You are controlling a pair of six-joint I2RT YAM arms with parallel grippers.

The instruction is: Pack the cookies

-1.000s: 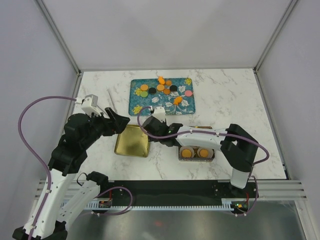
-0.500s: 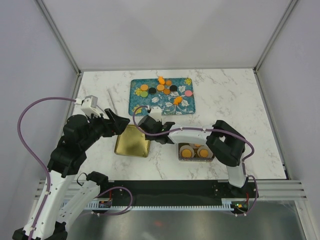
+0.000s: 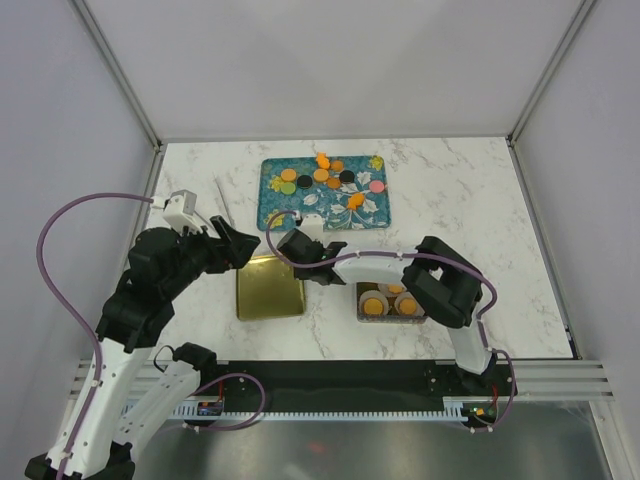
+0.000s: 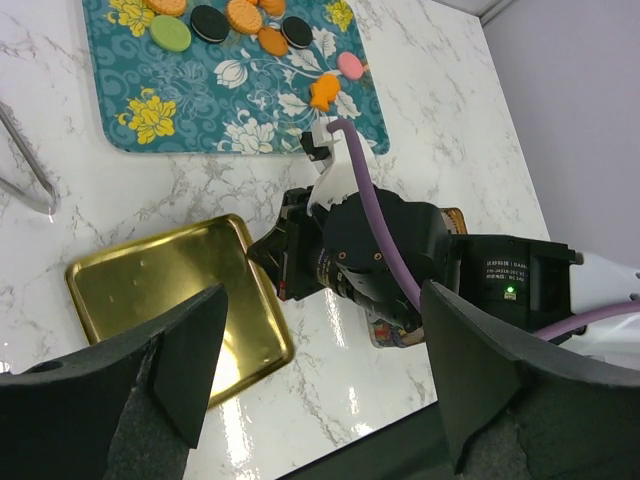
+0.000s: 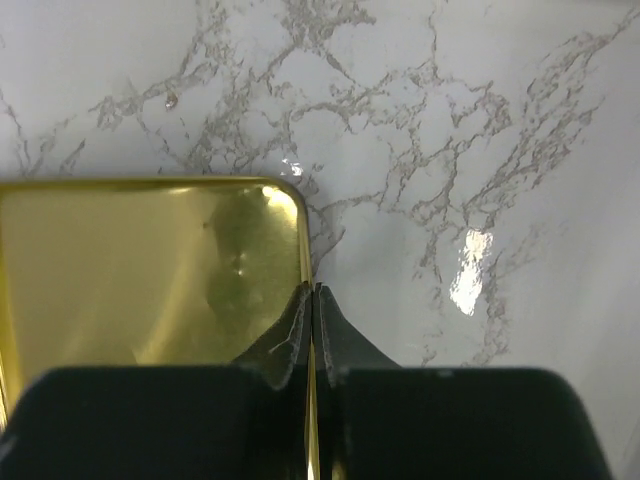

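One change: the right claw has just pinched shut on the gold tray, swinging it square for packing, while the left claw gapes wide and the cookies wait on the floral tray.

1. 1 marble surface.
2. 2 robot arms, each ending in 1 pincer: the left pincer and the right pincer.
3. 2 purple cables, 1 along each arm.
4. 1 floral tray.
5. Roughly 12 loose cookies on that tray:
   - 2 black cookies
   - 1 green cookie
   - 1 pink cookie
   - the rest are mostly orange, and they sit too small and too close together for an exact tally
6. 1 gold tray.
7. 1 small tin, with at least 3 more orange cookies showing inside it.
8. 1 pair of metal tongs.
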